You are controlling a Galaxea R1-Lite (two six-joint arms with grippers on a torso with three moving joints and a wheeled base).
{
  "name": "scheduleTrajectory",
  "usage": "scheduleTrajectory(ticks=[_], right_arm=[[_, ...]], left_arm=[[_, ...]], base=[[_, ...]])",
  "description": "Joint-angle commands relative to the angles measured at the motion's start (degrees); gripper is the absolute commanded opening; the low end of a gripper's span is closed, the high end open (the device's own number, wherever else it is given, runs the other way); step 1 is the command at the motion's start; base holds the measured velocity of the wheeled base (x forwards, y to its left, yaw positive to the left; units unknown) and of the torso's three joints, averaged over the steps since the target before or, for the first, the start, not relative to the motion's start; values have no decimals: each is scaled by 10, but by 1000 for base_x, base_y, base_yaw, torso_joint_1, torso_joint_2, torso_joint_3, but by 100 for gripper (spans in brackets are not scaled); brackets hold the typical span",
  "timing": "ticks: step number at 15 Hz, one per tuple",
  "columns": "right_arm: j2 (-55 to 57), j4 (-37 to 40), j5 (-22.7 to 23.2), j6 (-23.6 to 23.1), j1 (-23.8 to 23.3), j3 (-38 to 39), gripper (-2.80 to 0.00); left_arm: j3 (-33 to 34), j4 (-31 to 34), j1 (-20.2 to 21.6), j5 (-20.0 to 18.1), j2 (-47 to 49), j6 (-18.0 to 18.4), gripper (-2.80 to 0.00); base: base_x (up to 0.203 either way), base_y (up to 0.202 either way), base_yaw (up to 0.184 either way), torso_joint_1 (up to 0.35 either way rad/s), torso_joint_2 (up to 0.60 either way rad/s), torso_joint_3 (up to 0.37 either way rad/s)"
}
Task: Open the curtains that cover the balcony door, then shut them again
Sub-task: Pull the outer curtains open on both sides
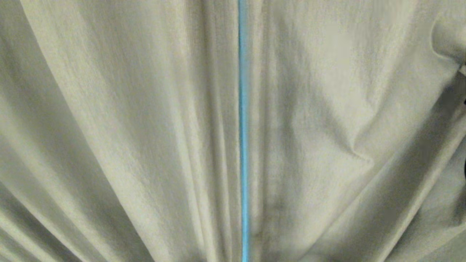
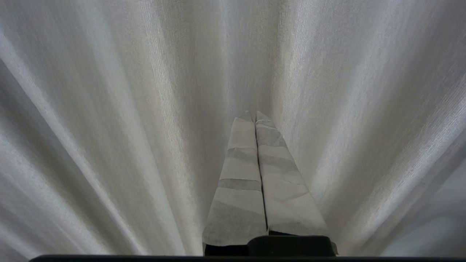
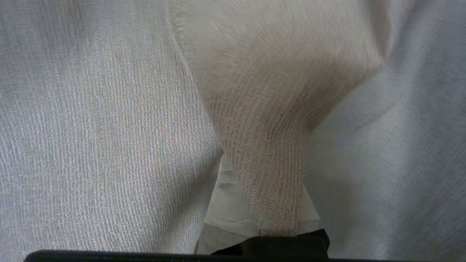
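The cream-beige curtains (image 1: 145,127) fill the head view, and a thin blue slit of light (image 1: 243,145) runs down where the two panels meet. The balcony door is hidden behind them. In the right wrist view my right gripper (image 3: 264,174) is shut on a bunched fold of the thick textured curtain (image 3: 269,138), which runs between its white-wrapped fingers (image 3: 225,203). In the head view the cloth puckers toward the right edge, where a dark bit of that arm (image 1: 462,92) shows. My left gripper (image 2: 255,115) is shut and empty, pointing at the curtain's pleats (image 2: 127,127).
Pleated fabric (image 2: 364,109) hangs close in front of every camera; nothing else of the room shows.
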Motion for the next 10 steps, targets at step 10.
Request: scheduleTrajectory(ticks=[10], right_arm=[[10, 8, 2, 6, -157, -29, -280]], left_arm=[[0, 0, 0, 0, 0, 0, -280]], base=[[0, 0, 0, 0, 0, 0]])
